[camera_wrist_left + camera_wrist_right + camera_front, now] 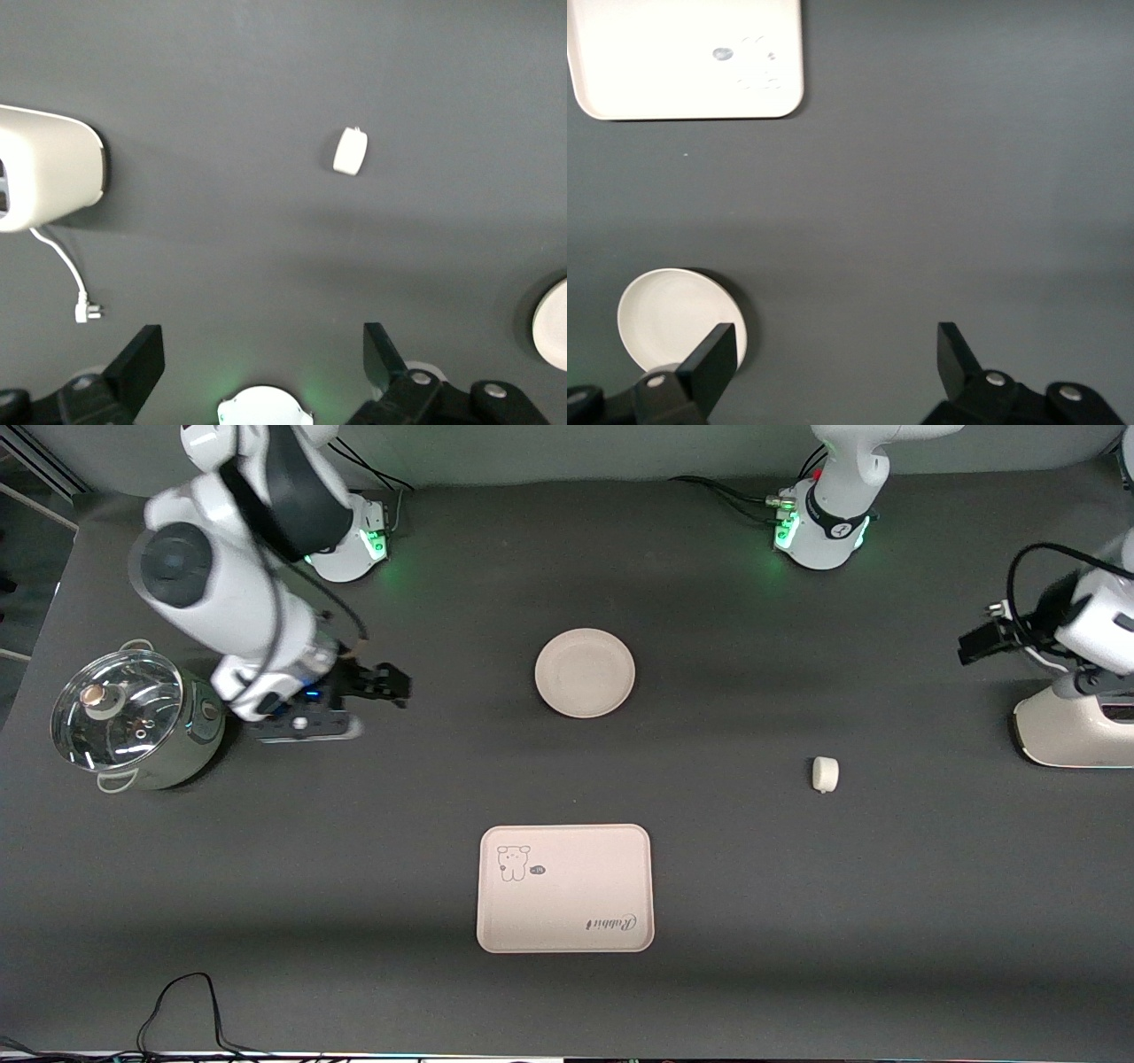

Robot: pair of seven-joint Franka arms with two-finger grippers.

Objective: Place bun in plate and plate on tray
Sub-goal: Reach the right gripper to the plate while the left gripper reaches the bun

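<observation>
Right arm bent low, right claw (390, 684) wide and empty over bare table (354, 868) beside one lidded pot (133, 722). Left arm folded at its own end, left claw (257, 359) wide, empty, above a white appliance (1072, 731). One plate (585, 672) mid-table. One bun (825, 774) lies toward the left arm's end. One tray (565, 887), nearer the camera than the plate, is bare.

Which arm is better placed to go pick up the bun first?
Probably the left. The bun lies toward the left arm's end of the table, and the left tool is open with the bun in its wrist view. The right tool, also open, hangs beside the pot.
</observation>
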